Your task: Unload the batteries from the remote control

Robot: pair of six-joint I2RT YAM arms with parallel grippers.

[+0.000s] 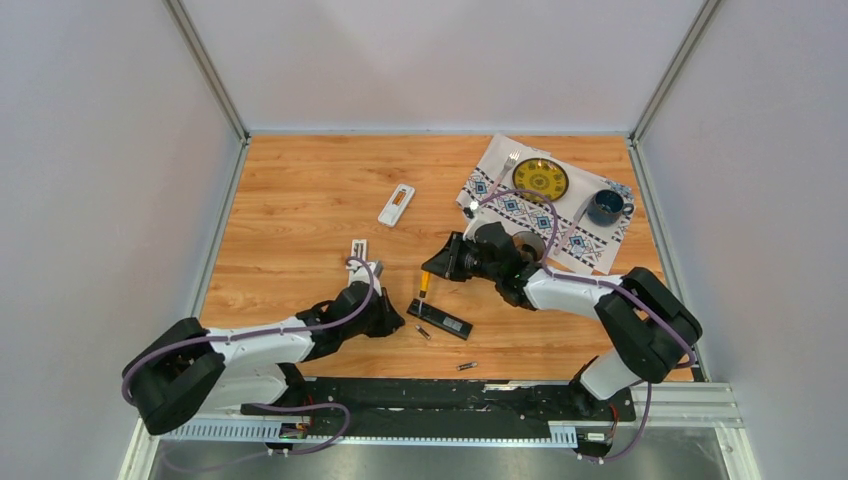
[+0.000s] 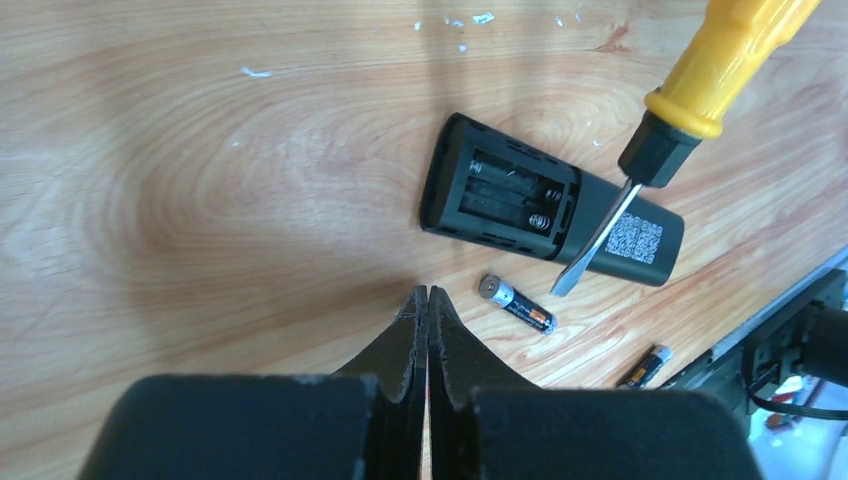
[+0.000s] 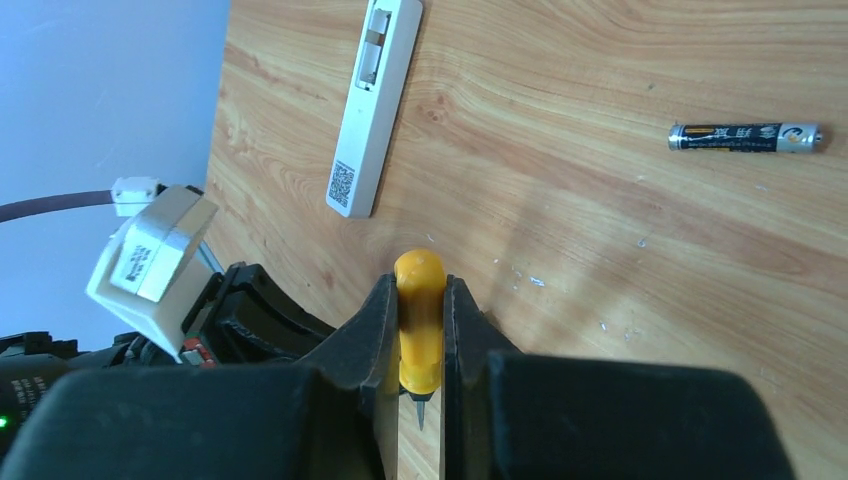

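The left gripper (image 2: 428, 296) hovers low over the wooden table (image 1: 300, 200) with its jaws pressed together and nothing between them. The black remote control (image 2: 640, 240) lies face down just ahead and to the right of its tips, with the battery compartment (image 2: 512, 192) uncovered and coil springs showing. The frames do not settle whether any cells sit inside. A loose battery (image 2: 516, 304), dark with a silvery end and an orange band, rests on the wood just right of those tips, between them and the remote. A second battery (image 2: 645, 366) lies farther right, near the table's edge.

The right gripper (image 3: 420, 292) pinches the yellow handle of a screwdriver (image 3: 419, 325), whose flat blade slants down below the fingers across the remote's labelled end. Its tip sits at the remote's near edge, and contact cannot be judged. Ahead and left of this gripper lies a white remote (image 3: 365, 110), and ahead to its right another battery (image 3: 745, 137).
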